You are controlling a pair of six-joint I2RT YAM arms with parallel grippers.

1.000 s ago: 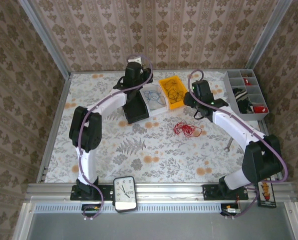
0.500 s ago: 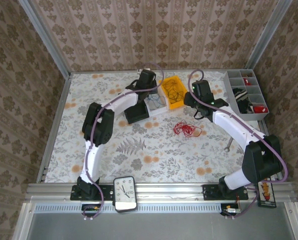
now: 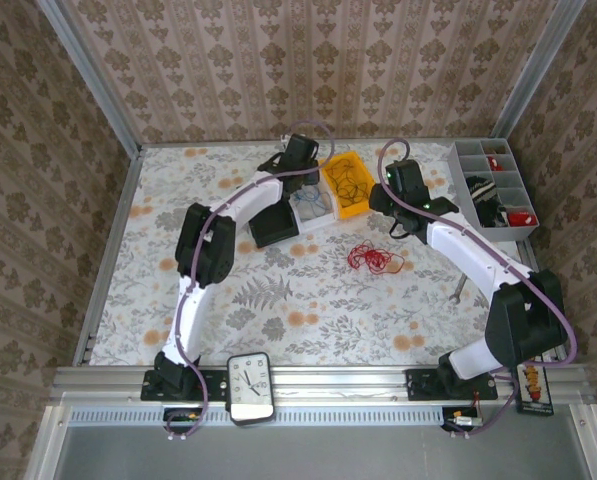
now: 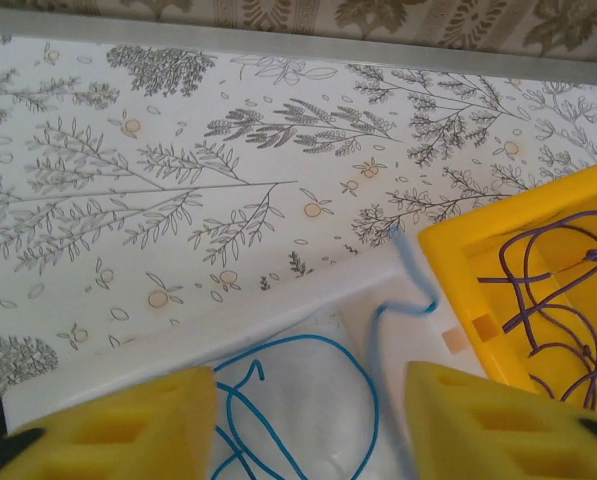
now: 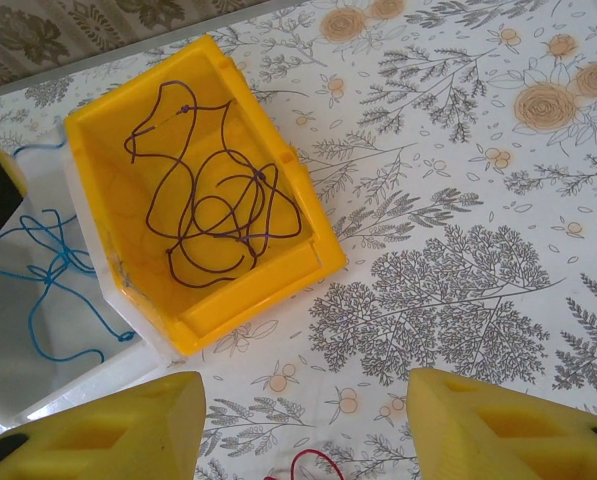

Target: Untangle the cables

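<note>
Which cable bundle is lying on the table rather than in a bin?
The red cable, loose on the table in front of the bins. The blue cable lies in the white bin, the dark purple cable in the yellow bin.

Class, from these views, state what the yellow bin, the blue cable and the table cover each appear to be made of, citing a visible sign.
Yellow bin: likely moulded plastic, smooth and slightly glossy, with uniform colour and a rounded rim.
Blue cable: probably plastic-sheathed wire; it is thin and holds loose curves.
Table cover: printed floral sheet, matte; cloth or vinyl is unclear.
</note>
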